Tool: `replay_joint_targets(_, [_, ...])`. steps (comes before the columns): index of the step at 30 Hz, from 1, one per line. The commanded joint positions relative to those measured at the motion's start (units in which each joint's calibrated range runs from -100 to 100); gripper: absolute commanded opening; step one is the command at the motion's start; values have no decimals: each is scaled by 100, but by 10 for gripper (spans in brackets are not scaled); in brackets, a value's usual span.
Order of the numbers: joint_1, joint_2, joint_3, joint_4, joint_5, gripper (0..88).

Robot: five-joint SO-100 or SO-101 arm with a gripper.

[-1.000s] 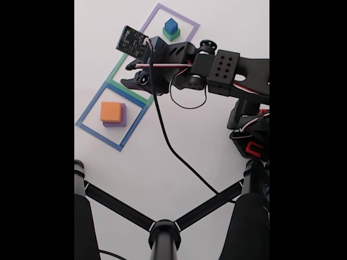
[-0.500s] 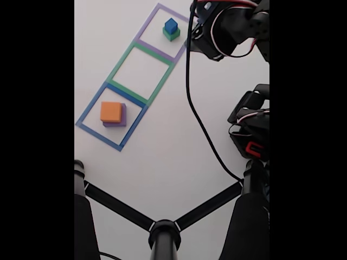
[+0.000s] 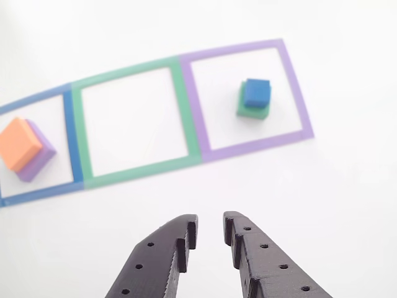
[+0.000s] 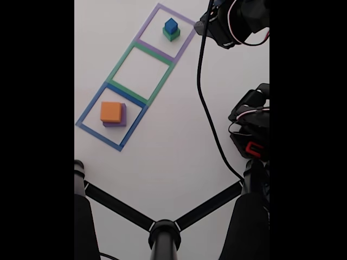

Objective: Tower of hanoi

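Observation:
The tower of hanoi stands as two stacks on the white table. A blue cube (image 3: 255, 92) (image 4: 171, 25) sits on a green block (image 3: 250, 112) (image 4: 172, 36) inside the purple tape square (image 3: 296, 90). An orange block (image 3: 20, 144) (image 4: 111, 111) rests on a purple block (image 3: 40, 161) (image 4: 124, 116) inside the blue tape square (image 3: 73, 146). In the other view my gripper (image 3: 209, 227) hangs over bare table on the near side of the squares. Its black fingers (image 3: 180, 245) are slightly parted with nothing between them. In the fixed view the arm (image 4: 236, 21) is at the top right.
A green tape square (image 3: 180, 108) (image 4: 142, 70) lies between the other two with nothing in it. A black cable (image 4: 209, 119) runs from the arm down to its base (image 4: 250, 132) at the right. Black stand legs (image 4: 162, 230) cross the bottom of the fixed view.
The arm has swung from over the green tape square up to the top right of the fixed view, away from the squares. The blocks have not moved.

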Motion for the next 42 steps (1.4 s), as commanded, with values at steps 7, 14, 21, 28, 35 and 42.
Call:
replay_joint_targets(7, [596,-675,2878,-2600,99,162])
replay_joint_targets(14, [985,-771,4722,-4793,99,243])
replay_joint_targets(21, [1305,-555,6385,-7035,99,274])
replay_joint_targets(28, [1442,423,7285,-9406,99,289])
replay_joint_targets(35, [1389,1521,7494,-11074,99,286])
replay_joint_targets(42, [1381,2514,7476,-12312,99,286])
